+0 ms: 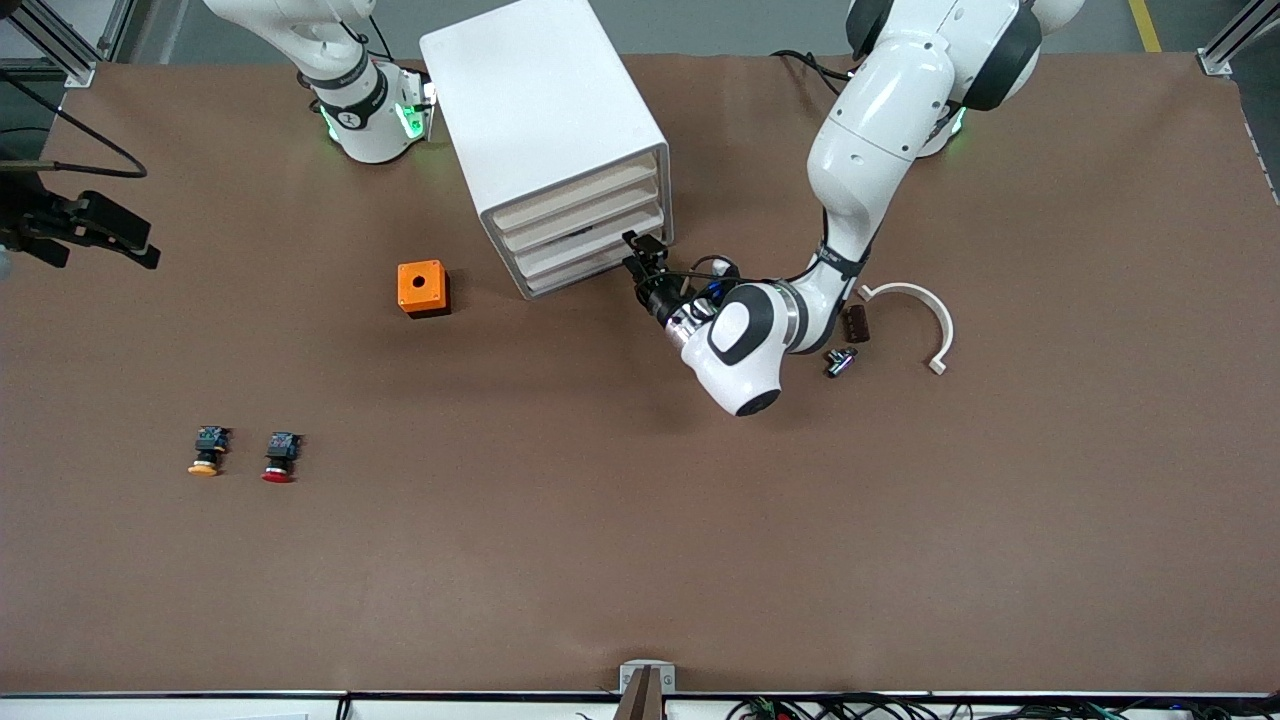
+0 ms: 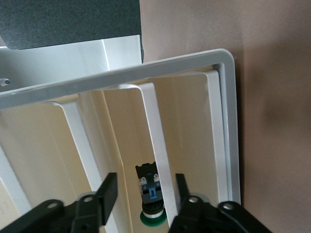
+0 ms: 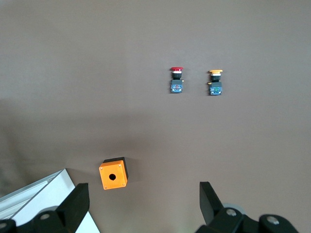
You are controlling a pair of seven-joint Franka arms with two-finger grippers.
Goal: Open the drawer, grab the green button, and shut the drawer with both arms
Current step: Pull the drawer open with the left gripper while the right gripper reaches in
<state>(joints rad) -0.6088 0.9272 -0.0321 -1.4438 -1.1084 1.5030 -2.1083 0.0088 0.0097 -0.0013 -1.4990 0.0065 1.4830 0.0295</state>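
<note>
The white cabinet point(image 1: 545, 100) stands near the robots' bases with four stacked beige-fronted drawers. One of the lower drawers point(image 1: 585, 245) is pulled out a small way. In the left wrist view the green-capped button point(image 2: 151, 194) lies inside it, partly covered by the drawer's white front rail point(image 2: 153, 126). My left gripper point(image 1: 642, 258) is open right in front of the lower drawers. Its fingers point(image 2: 109, 187) stand on either side of that rail and the button. My right gripper point(image 3: 143, 187) is open and empty, held high over the table.
The orange box with a hole point(image 1: 422, 288) sits beside the cabinet toward the right arm's end. Red-capped point(image 1: 280, 457) and yellow-capped point(image 1: 207, 451) buttons lie nearer the front camera. A white curved piece point(image 1: 941, 311) and small dark parts point(image 1: 855, 323) lie by the left arm.
</note>
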